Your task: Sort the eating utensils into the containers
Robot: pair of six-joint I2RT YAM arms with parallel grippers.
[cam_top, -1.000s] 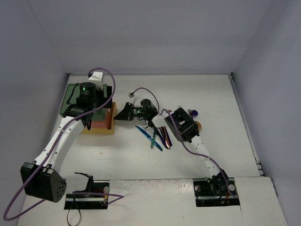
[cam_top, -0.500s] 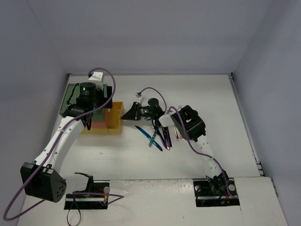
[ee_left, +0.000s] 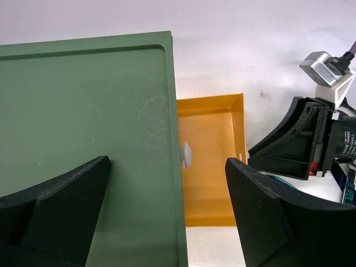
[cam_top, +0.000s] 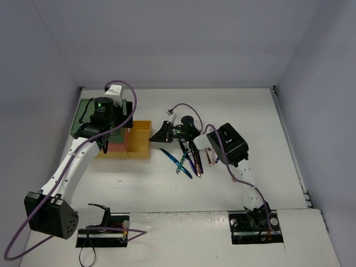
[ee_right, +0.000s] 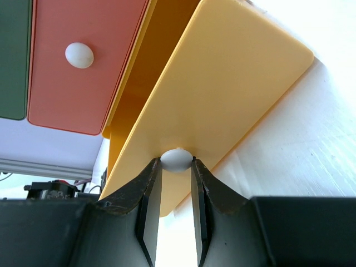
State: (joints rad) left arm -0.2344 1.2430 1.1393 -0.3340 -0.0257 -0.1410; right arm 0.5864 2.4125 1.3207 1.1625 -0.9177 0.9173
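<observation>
The right pincer (ee_right: 176, 164) is nearly closed, clamped on the white knob (ee_right: 177, 158) of the yellow drawer (ee_right: 233, 83), which stands pulled out below the shut orange-red drawer (ee_right: 83, 89); the left pincer (ee_left: 167, 217) gapes wide and empty above the unit's green top (ee_left: 83, 111). The utensils (cam_top: 186, 161) lie bunched on the white tabletop (cam_top: 167, 194) near the open drawer, pale walls (cam_top: 178, 44) around

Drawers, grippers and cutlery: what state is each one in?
Yellow drawer, pulled partly out, empty where visible.
Orange-red drawer, shut.
Right gripper, shut on the yellow drawer's knob.
Left gripper, open, above the green top.
Utensils, lying loose on the table.
</observation>
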